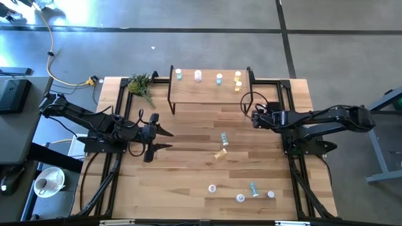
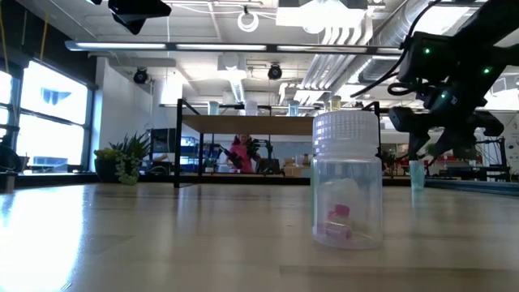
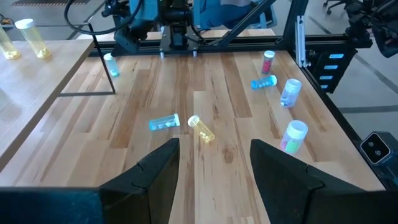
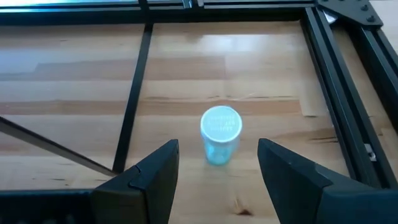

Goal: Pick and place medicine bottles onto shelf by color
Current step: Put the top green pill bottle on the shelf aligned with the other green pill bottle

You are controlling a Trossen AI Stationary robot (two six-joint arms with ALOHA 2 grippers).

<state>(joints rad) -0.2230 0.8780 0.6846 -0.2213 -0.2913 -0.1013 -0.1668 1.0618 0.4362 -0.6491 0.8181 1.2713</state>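
Two claws stand spread and empty. The right claw [image 4: 214, 171] hovers over an upright light blue bottle [image 4: 220, 135] on the worktop [image 1: 188, 169] beside the shelf [image 1: 207, 94] by the far edge, right end. A hasty close could tip the bottle against the shelf's black leg [image 4: 130, 102]. The left claw [image 1: 168, 139] waits near the left edge. Five bottles already stand on the shelf; others lie mid-worktop and near the front edge. A plant [image 1: 142, 85] sits at the far-left corner.

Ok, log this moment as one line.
left gripper open, waiting mid-table | right gripper open over light blue bottle | shelf holds five bottles
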